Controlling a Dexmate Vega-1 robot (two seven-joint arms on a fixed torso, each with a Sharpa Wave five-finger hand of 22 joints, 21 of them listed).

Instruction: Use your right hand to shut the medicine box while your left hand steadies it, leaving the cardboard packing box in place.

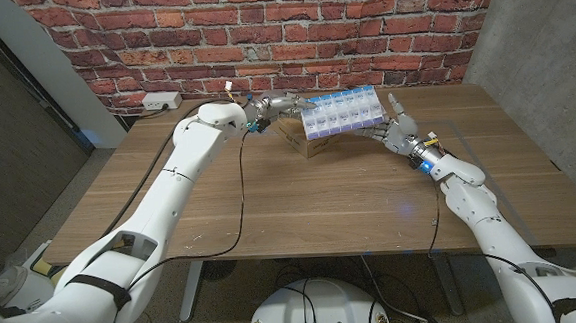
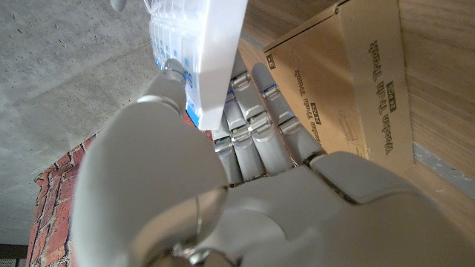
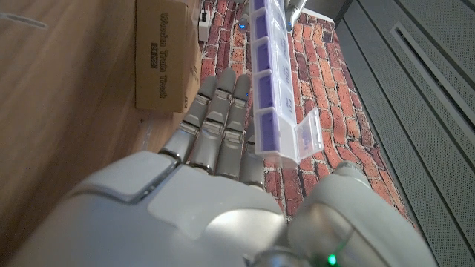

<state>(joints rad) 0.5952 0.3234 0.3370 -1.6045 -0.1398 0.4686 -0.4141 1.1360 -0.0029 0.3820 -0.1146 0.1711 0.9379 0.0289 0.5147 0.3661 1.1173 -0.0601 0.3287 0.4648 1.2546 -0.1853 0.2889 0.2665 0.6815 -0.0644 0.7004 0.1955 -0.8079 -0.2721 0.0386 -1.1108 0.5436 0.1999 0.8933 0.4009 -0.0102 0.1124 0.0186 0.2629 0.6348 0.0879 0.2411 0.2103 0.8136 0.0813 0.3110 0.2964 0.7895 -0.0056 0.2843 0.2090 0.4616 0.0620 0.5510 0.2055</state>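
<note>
- We see the medicine box (image 1: pixel 340 113) raised over the cardboard packing box (image 1: pixel 307 140), which sits on the far part of the wooden surface (image 1: pixel 300 201).
- Our left hand (image 1: pixel 277 107) grips the medicine box's left end, thumb (image 2: pixel 169 81) on one face and fingers (image 2: pixel 256 119) behind.
- Our right hand (image 1: pixel 398 130) reaches toward its right end, fingers (image 3: pixel 223 119) underneath.
- One end lid (image 3: pixel 308 137) stands open.

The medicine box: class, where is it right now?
In the head view, the medicine box is at the table's far middle, held by the left hand alone, above the cardboard box.
</note>
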